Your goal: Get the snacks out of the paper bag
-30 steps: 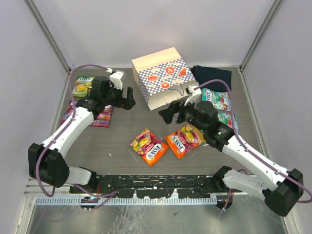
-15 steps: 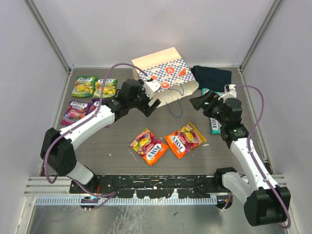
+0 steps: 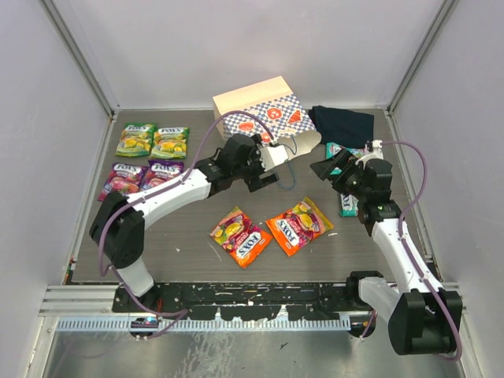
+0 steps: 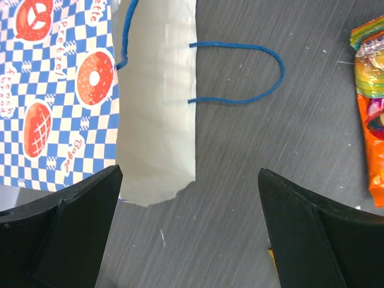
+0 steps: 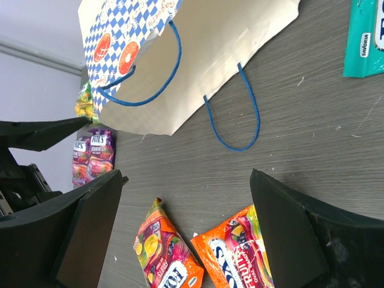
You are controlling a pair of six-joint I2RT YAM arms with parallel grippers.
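The paper bag (image 3: 264,118) is lying on its side at the far middle of the table (image 3: 189,236), with its mouth facing the arms. The left gripper (image 4: 189,174) is hovering just over the mouth's edge, jaws spread wide and holding nothing. A blue string handle (image 4: 264,75) is lying flat just ahead of it. The right gripper (image 5: 189,175) is hanging to the right of the bag, also spread wide and empty, pointing toward the mouth. Two orange pouches (image 3: 240,236) are lying nearer the arms' bases. Green-yellow pouches (image 3: 153,142) and purple pouches (image 3: 122,179) are sitting at the left, and teal-white pouches (image 3: 347,205) are lying under the right arm.
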